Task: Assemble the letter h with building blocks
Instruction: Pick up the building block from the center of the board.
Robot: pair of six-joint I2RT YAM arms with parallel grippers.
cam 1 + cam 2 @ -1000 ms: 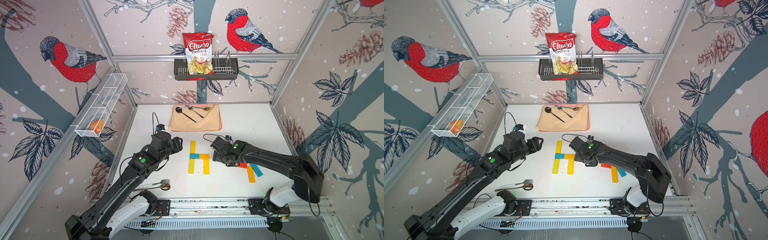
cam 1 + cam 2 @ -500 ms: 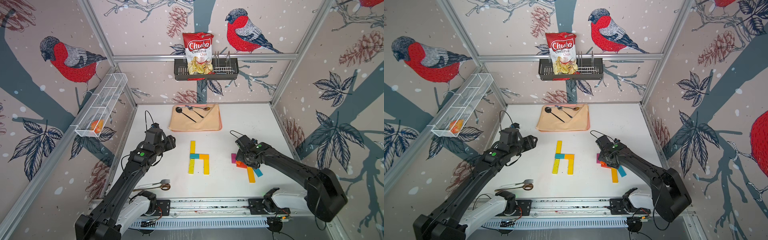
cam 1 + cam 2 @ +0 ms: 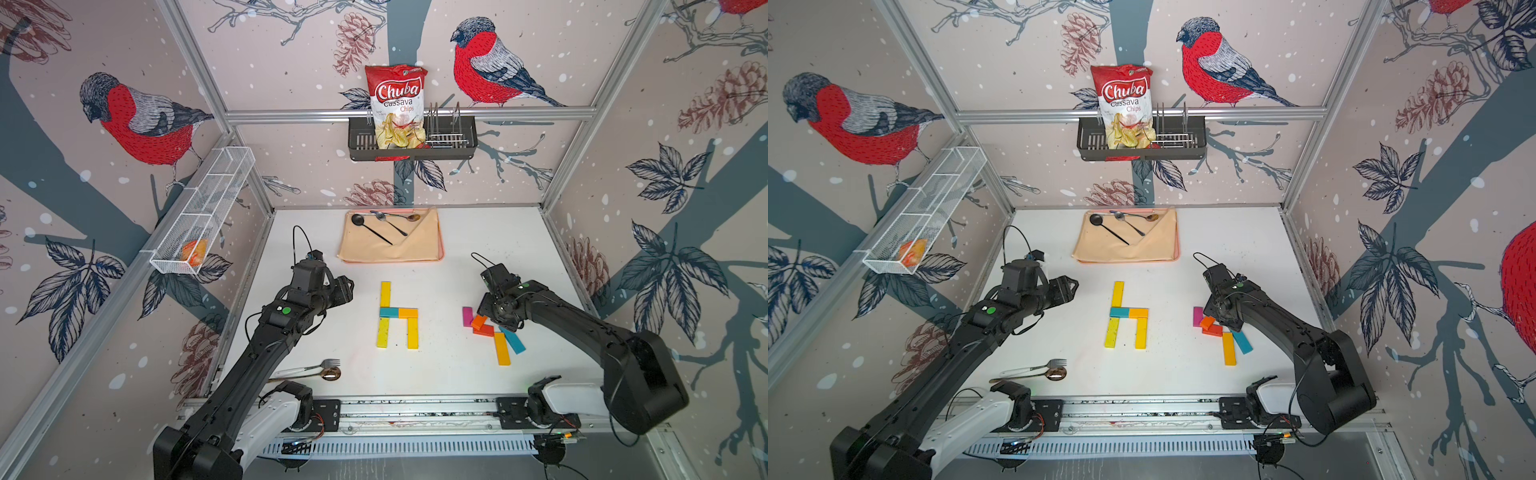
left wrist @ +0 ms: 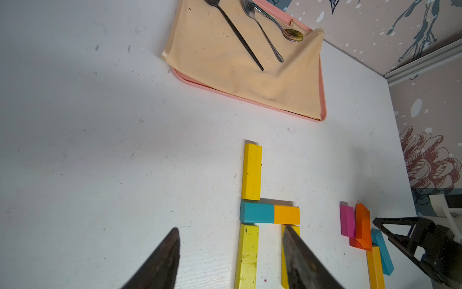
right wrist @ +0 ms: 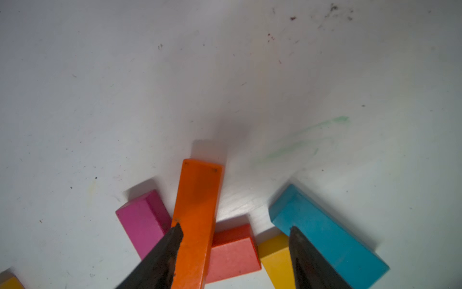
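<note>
Several building blocks lie flat in an h shape at mid-table: a yellow one [image 3: 385, 294] on top, teal [image 3: 389, 312] and orange-yellow [image 3: 408, 312] across, and two legs [image 3: 383, 332] [image 3: 412, 332]. To the right is a loose pile: magenta [image 5: 142, 220], an orange block [image 5: 197, 212] leaning over a red one [image 5: 232, 252], yellow [image 5: 275, 257] and teal [image 5: 325, 230]. My right gripper [image 5: 236, 231] hangs low over this pile, open, with the orange and red blocks between its fingers and one fingertip [image 5: 175, 237] against the orange block. My left gripper [image 4: 231, 231] is open and empty, left of the h [image 3: 347, 289].
A pink tray [image 3: 440, 253] with a beige cloth and spoons lies at the back of the table. A fork and spoon [image 3: 320, 370] rest near the front left edge. A wire basket [image 3: 199, 224] hangs on the left wall and a black rack [image 3: 411, 139] with a chips bag on the back wall.
My right gripper has moved from beside the h rightwards to the loose pile, and its jaws have narrowed. The left arm has shifted only slightly.
</note>
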